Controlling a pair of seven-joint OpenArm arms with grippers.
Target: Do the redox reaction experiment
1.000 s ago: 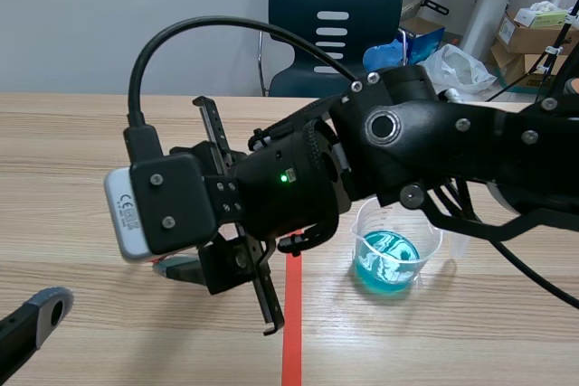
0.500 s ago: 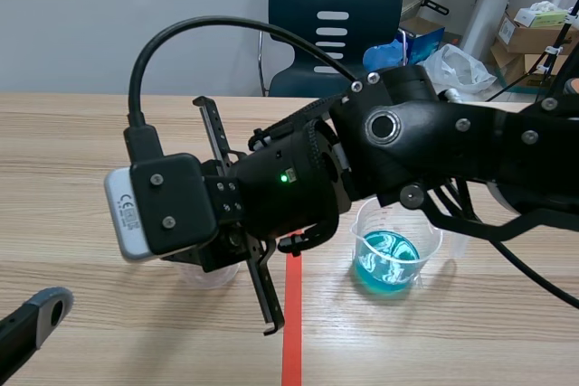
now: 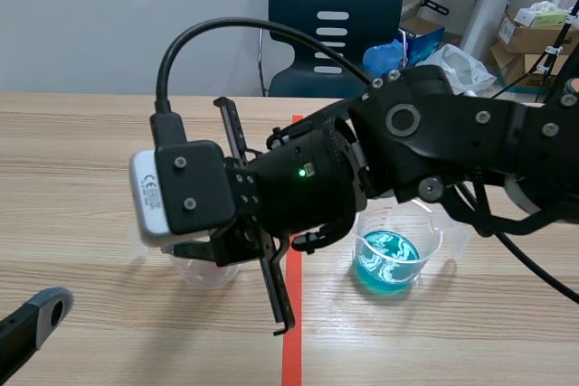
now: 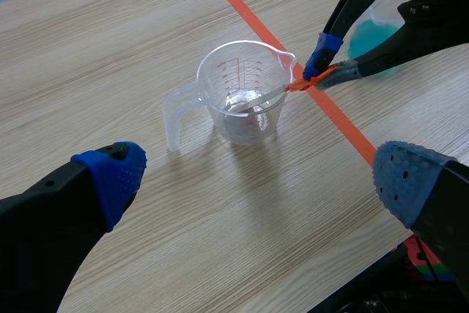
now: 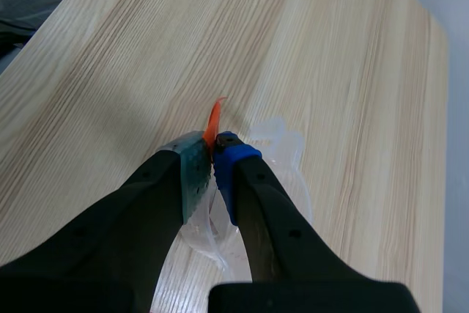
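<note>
Clear beaker [image 4: 242, 97] stands upright on the wooden bench [image 4: 110, 42], just beside the orange tape line [image 4: 344, 124], on the left arm's side of it.

Beyond the far edge of the bench we see a dark blue chair [image 3: 335, 15] and some cardboard boxes [image 3: 529, 33].

We note that the right arm [image 3: 452, 146] comes in from the right and reaches across the tape line, past the middle. Its wrist camera [image 3: 176, 192] sits over the clear beaker. We find the right hand [image 5: 214, 150] clenched, grasping the spatula [image 4: 293, 87] by its orange handle between one grey-green pad and one blue pad, just beside the clear beaker's spout.

We find the left hand [image 4: 260, 177] released: fingers wide apart, nothing between them. It sits low near the front of the bench, short of the clear beaker and apart from it.

The blue beaker [image 3: 391, 258], a second clear cup holding blue liquid, stands upright on the right arm's side of the tape line, below the right arm and apart from the clear beaker.

The clear beaker carries graduation marks on its wall. Its handle points away from the tape line and its spout toward it. We see something pale at its bottom but cannot tell what it is.

The spatula is tilted. Its orange handle lies outside the rim at the spout, and its thin grey blade slants down into the clear beaker. We cannot tell whether the tip touches the bottom.
</note>
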